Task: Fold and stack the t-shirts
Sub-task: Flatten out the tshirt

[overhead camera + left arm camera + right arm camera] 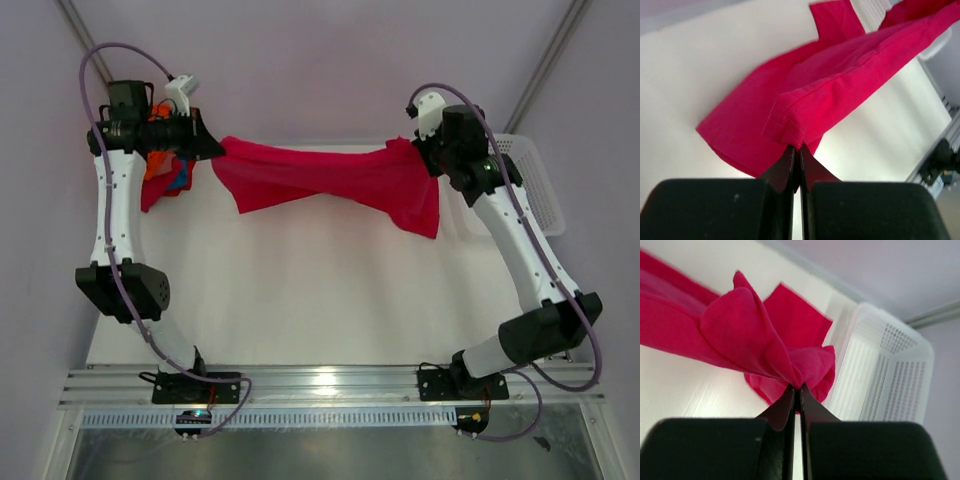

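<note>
Reaching up the frame, elbows bent, the left arm point(115, 200) and right arm point(520, 240) are stretching the crimson t-shirt point(330, 180) across the upper middle. Left gripper point(799, 150) and right gripper point(797, 387) are clamping its ends.

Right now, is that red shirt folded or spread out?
Not folded. The left gripper and right gripper each pinch an end, and the shirt hangs stretched and bunched between them.

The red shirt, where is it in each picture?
Top camera: the red shirt stretches across the upper middle.
Left wrist camera: the red shirt fills the middle and upper right.
Right wrist camera: the red shirt covers the left and middle.
Shared landmark: the white basket.
</note>
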